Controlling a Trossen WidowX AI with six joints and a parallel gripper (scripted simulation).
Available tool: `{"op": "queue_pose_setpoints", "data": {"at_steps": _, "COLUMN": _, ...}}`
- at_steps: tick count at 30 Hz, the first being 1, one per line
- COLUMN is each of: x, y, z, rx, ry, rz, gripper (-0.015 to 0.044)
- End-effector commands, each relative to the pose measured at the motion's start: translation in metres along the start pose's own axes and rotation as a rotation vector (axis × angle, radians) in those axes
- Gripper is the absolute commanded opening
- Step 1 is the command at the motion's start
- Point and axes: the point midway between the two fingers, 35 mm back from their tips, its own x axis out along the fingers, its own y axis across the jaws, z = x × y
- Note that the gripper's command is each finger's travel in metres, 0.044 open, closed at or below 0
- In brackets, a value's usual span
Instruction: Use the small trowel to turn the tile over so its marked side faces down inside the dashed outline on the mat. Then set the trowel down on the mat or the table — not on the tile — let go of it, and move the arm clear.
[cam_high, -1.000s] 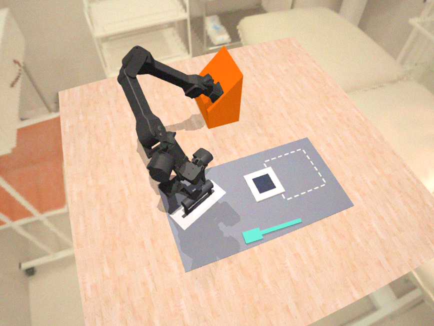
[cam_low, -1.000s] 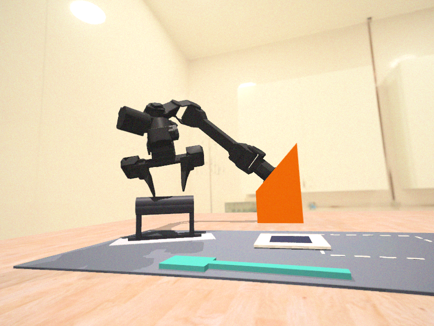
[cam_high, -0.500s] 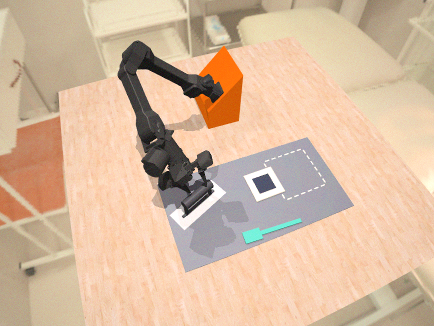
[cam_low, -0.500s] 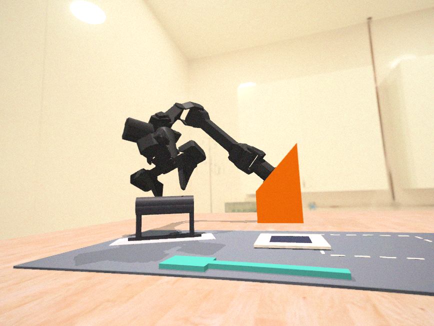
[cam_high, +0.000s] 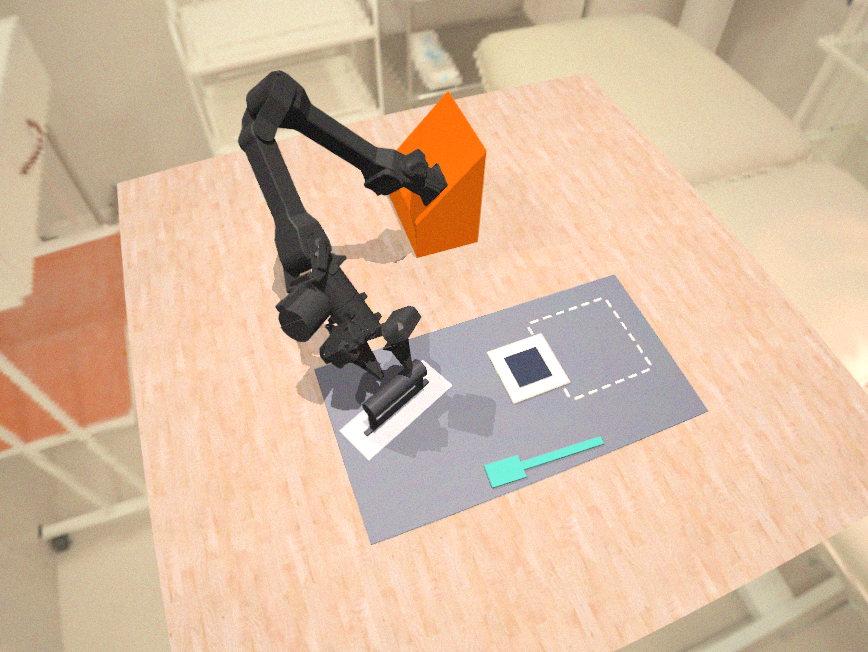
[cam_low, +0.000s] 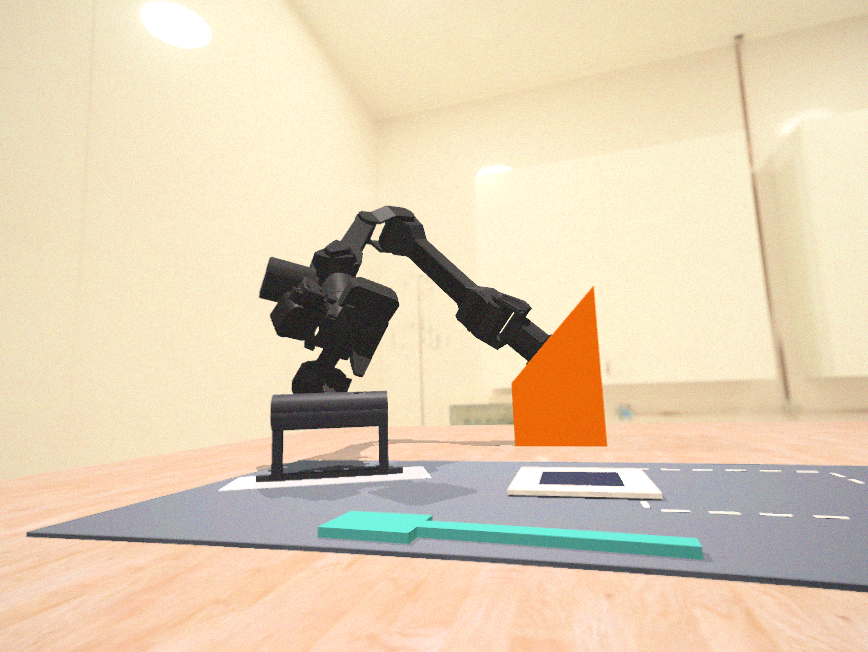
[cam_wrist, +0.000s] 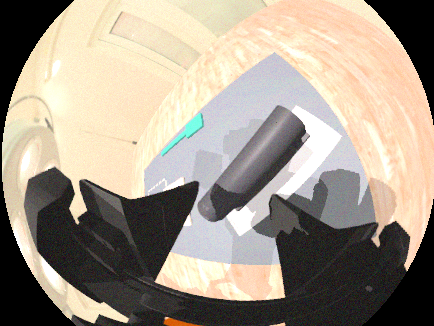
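Over mat (cam_high: 435, 491) end nearest arm: gripper (cam_high: 390, 368) spread, empty, poised just above trowel (cam_high: 395, 395) handle, apparently lined up for grasp. Tile (cam_high: 527, 367) marked side up, beside outline (cam_high: 635, 336), at its corner. Flip not begun.

- The table (cam_high: 231, 491) is pale pinkish wood with a fine streaked grain.
- The mat (cam_high: 449, 484) is flat slate grey, with a dashed outline (cam_high: 635, 336) drawn in white.
- The tile (cam_high: 527, 367) is white with a dark navy square in its middle.
- The other tool is plain turquoise all over.
- The arm (cam_high: 270, 175) and its gripper (cam_high: 389, 361) are matt black.
- The trowel handle is dark charcoal and sits on a white rectangular blade (cam_high: 364, 438).
- The wedge block (cam_high: 449, 189) is bright orange.
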Motion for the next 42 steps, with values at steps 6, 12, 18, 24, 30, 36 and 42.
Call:
{"op": "queue_pose_setpoints", "data": {"at_steps": 6, "x": -0.003, "y": -0.004, "z": -0.007, "rx": 0.279, "ry": -0.066, "rz": 0.069, "gripper": 0.03}}
{"op": "queue_pose_setpoints", "data": {"at_steps": 12, "x": -0.006, "y": -0.006, "z": -0.012, "rx": 0.453, "ry": -0.102, "rz": 0.118, "gripper": 0.03}}
{"op": "queue_pose_setpoints", "data": {"at_steps": 18, "x": -0.006, "y": -0.006, "z": -0.012, "rx": 0.471, "ry": -0.106, "rz": 0.124, "gripper": 0.03}}
{"op": "queue_pose_setpoints", "data": {"at_steps": 24, "x": 0.001, "y": -0.006, "z": -0.01, "rx": 0.471, "ry": -0.105, "rz": 0.123, "gripper": 0.03}}
{"op": "queue_pose_setpoints", "data": {"at_steps": 30, "x": 0.01, "y": -0.005, "z": -0.009, "rx": 0.471, "ry": -0.105, "rz": 0.122, "gripper": 0.03}}
{"op": "queue_pose_setpoints", "data": {"at_steps": 36, "x": 0.02, "y": -0.004, "z": -0.007, "rx": 0.47, "ry": -0.104, "rz": 0.12, "gripper": 0.03}}
{"op": "queue_pose_setpoints", "data": {"at_steps": 42, "x": 0.029, "y": -0.003, "z": -0.006, "rx": 0.47, "ry": -0.104, "rz": 0.119, "gripper": 0.03}}
